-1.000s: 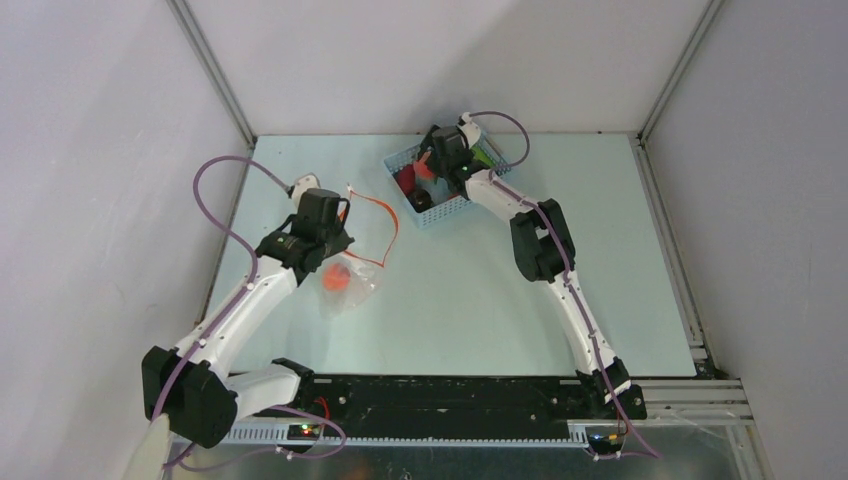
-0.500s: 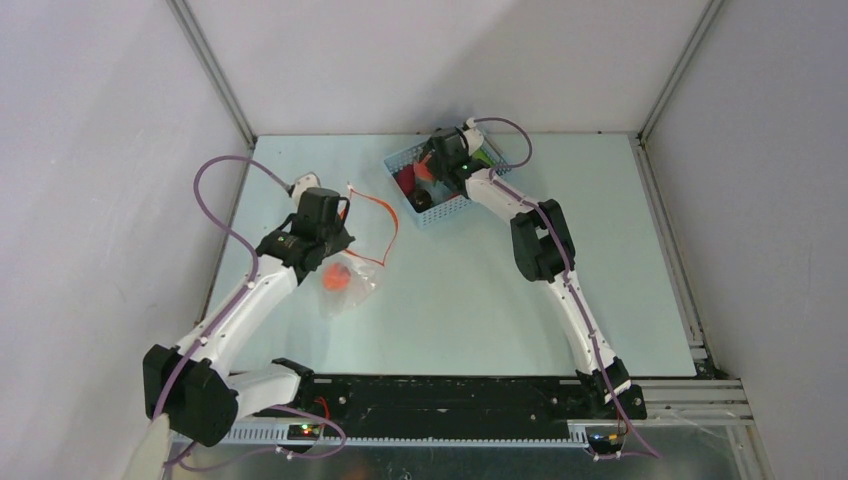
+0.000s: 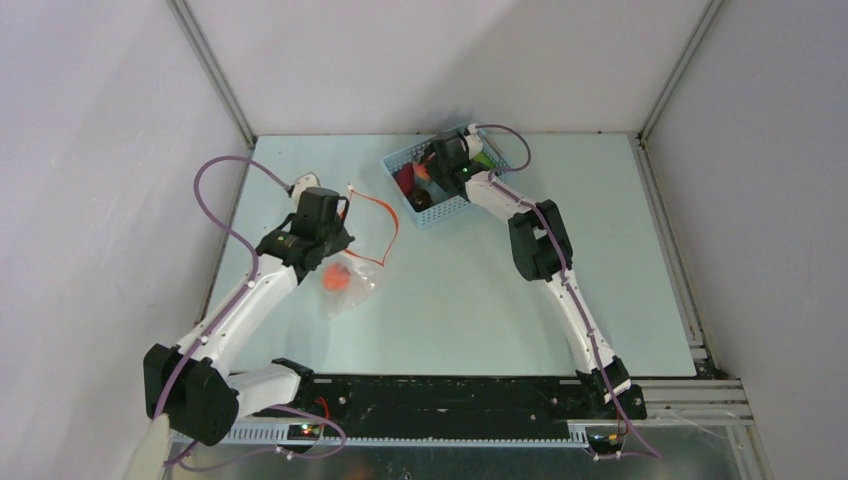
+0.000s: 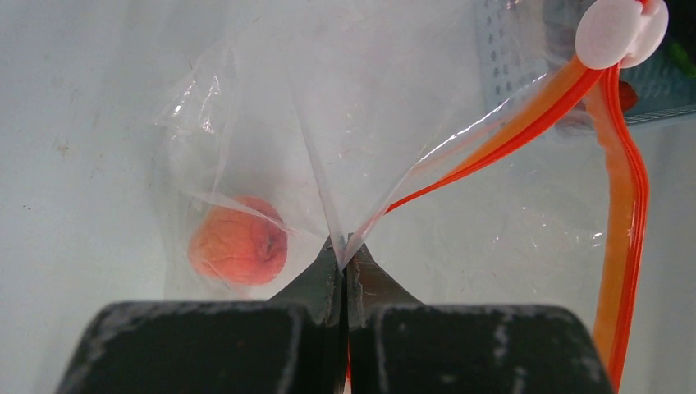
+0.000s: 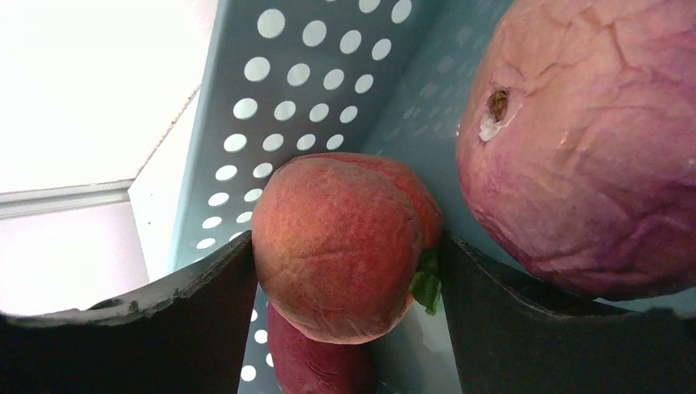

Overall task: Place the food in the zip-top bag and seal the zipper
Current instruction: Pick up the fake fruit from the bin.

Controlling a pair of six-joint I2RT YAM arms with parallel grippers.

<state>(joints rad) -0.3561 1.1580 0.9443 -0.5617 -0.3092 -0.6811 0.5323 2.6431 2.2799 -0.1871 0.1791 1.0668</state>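
Over at the far side of the table [image 3: 480, 290], inside the light-blue perforated basket [image 3: 448, 210], the right gripper [image 5: 349, 271] pinches a toy peach [image 5: 336, 238] between its jaws, one finger against each flank. A wrinkled purple fruit [image 5: 591, 148] lies just beside the peach, and a red piece [image 5: 316, 361] sits underneath it. Well apart, toward the table's left side, the left gripper [image 4: 342, 258] has its jaws pressed together on a fold of the zip-top bag [image 4: 460, 222]. The bag's mouth gapes open — the red-orange zipper [image 4: 632, 205] loops up to a white slider [image 4: 620, 33]. One peach-orange fruit [image 4: 238, 246] rests inside the bag, near the pinched fold.
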